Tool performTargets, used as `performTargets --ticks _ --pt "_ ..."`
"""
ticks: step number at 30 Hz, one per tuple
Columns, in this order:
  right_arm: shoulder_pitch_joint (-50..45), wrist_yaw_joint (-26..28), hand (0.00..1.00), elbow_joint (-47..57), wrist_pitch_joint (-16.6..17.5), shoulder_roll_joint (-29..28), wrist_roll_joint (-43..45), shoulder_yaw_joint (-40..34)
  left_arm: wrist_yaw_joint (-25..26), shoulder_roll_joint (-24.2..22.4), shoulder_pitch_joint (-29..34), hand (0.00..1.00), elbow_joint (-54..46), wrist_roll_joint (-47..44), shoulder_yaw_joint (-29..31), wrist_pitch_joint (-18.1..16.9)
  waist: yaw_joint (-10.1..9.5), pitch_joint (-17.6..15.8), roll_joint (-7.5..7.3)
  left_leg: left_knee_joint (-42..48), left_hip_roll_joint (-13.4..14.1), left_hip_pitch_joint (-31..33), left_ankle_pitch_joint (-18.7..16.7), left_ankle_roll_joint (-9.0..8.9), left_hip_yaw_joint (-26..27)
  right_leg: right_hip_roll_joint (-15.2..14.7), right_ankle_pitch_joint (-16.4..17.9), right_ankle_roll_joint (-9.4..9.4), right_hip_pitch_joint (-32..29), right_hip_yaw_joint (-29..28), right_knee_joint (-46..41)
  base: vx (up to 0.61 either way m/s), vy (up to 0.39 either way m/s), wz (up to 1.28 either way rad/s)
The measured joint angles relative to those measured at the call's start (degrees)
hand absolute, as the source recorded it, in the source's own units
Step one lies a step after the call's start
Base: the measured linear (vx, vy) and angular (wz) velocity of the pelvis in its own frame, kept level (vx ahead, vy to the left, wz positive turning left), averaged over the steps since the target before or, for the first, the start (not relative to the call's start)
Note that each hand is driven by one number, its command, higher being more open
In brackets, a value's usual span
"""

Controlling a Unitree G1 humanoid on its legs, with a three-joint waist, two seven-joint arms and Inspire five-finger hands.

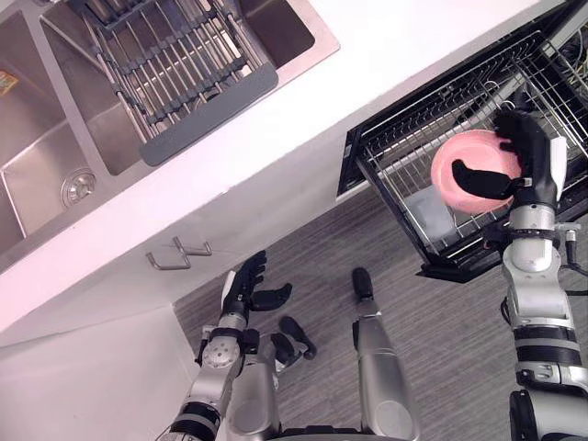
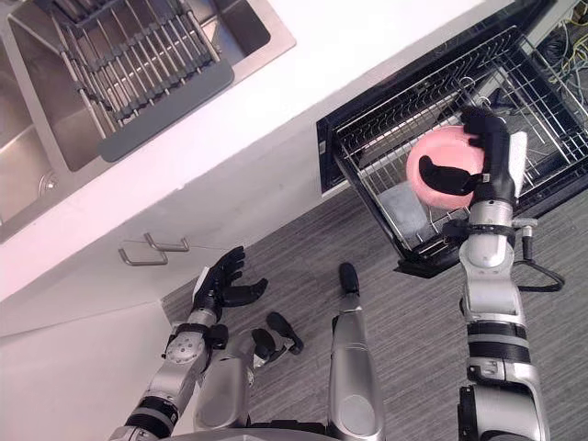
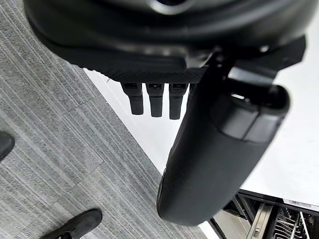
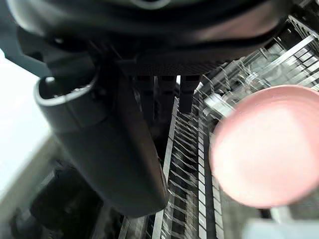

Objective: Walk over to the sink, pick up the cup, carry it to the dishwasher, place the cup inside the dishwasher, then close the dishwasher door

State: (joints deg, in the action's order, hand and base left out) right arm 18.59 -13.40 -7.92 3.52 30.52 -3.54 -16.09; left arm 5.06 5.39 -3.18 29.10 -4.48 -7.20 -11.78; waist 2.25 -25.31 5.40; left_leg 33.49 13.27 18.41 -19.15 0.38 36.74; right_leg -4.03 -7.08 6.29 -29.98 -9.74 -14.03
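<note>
As my right hand (image 1: pixel 533 165) hangs released, fingers straight, over the dishwasher rack (image 1: pixel 404 147) — the pink cup (image 1: pixel 469 147) beside them, unpinched — I judge placing nearly done; next, lift clear and close up, left hand (image 1: pixel 246 292) relaxed below the desk.

Matt pink plastic cup (image 1: pixel 462 158), shiny wire rack (image 1: pixel 418 110)

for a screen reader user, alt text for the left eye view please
The robot's right hand reaches over a pink cup at the pulled-out dishwasher rack. Its left hand hangs open below the white counter and steel sink.
</note>
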Motion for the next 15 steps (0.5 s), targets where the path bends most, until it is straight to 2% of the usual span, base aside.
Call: performTargets --ticks 5,9,10,13,15 --pt "-6.14 -2.34 0.9 12.19 0.03 -3.12 -0.08 -6.44 -0.03 -0.29 -0.24 0.9 -0.12 0.02 0.18 0.25 0.04 -0.65 -1.08 0.6 0.6 -0.89 -0.09 -0.17 0.11 0.36 0.21 -0.18 0.84 0.25 -0.65 -0.02 -0.071 0.01" --pt "-14.77 -5.49 0.9 22.87 0.74 -10.53 -0.18 -13.38 0.03 -1.08 0.19 0.9 -0.15 0.16 1.17 0.48 0.05 -0.6 -1.84 0.63 1.43 -3.05 -0.35 -0.62 0.16 0.98 0.92 -0.54 3.0 0.72 -0.64 0.01 -0.065 -0.01" --pt "-18.59 -6.64 0.9 24.89 1.13 -13.24 -0.17 -15.91 0.03 -1.1 0.63 0.9 -0.2 0.22 1.21 0.49 0.26 -0.21 -2.56 0.58 1.7 -3.56 -0.48 -0.85 0.19 1.16 1.38 -0.91 3.42 0.88 -0.69 0.04 -0.079 -0.03" --pt "-24.34 -7.58 0.9 24.76 1.43 -18.26 0.17 -20.03 0.0 -1.46 1.23 0.9 -0.17 1.24 1.84 1.04 0.85 0.58 -4.02 0.59 2.02 -3.82 -0.44 -0.8 0.3 1.45 1.3 -0.8 3.57 0.92 -0.7 0.04 -0.054 -0.04" --pt "-27.76 -7.51 0.9 23.32 1.67 -20.91 2.83 -20.89 -0.01 -2.03 1.8 0.9 -0.16 1.24 2.42 1.47 1.61 0.83 -4.47 0.65 2.16 -4.39 -0.51 -0.93 0.37 1.55 1.38 -0.8 4.06 0.96 -0.8 0.05 -0.032 -0.03"
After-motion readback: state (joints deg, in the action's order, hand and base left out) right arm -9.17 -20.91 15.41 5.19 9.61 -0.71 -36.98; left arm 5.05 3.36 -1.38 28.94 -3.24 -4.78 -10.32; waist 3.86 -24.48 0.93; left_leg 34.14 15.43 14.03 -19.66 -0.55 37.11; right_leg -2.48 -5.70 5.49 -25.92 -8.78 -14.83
